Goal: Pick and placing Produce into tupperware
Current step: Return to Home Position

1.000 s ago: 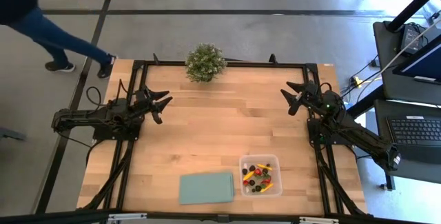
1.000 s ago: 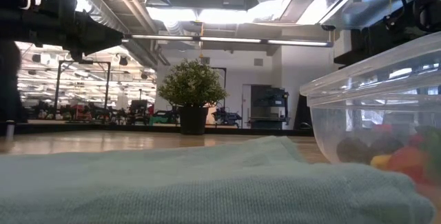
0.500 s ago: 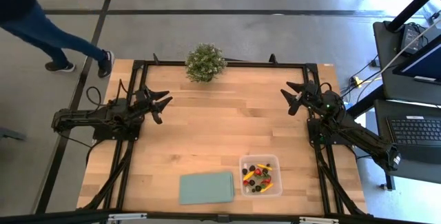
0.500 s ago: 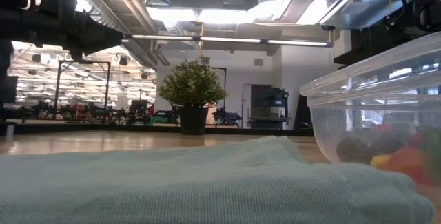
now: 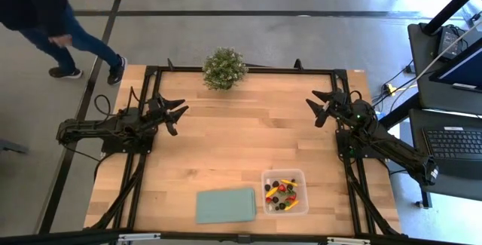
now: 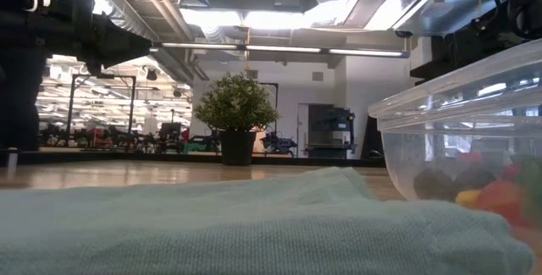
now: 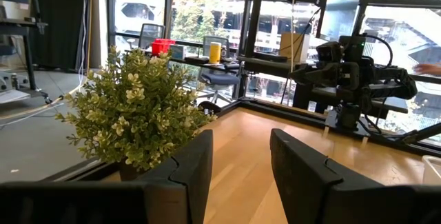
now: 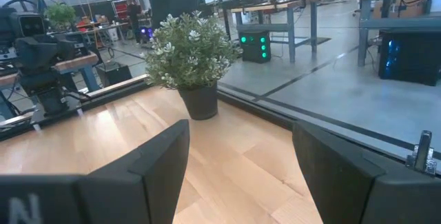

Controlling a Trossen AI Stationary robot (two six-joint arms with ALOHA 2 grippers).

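Clear, colourless plastic tupperware, roughly square with rounded corners, sits on the light wooden table at about 5 o'clock from the table centre, taking the far edge in the high view as 12 o'clock. I read the produce as lying inside it: red strawberries, dark round berries and small yellow-orange elongated pieces, bunched on the box floor. In the low view the tupperware wall fills the right side, with dim dark, yellow and red shapes behind it.

Just beside the box, at its 9 o'clock, lies a flat pale-green rectangular cloth; I cannot tell whether the two touch. A bushy green potted plant stands at the table's 12 o'clock edge.

The left gripper hangs over the table at about 10 o'clock, fingers spread and holding nothing. The right gripper hangs at about 2 o'clock, fingers likewise parted and empty. Both are well apart from the tupperware.

Beyond the table's 11 o'clock corner, a person in dark clothing is mid-stride on the grey floor.
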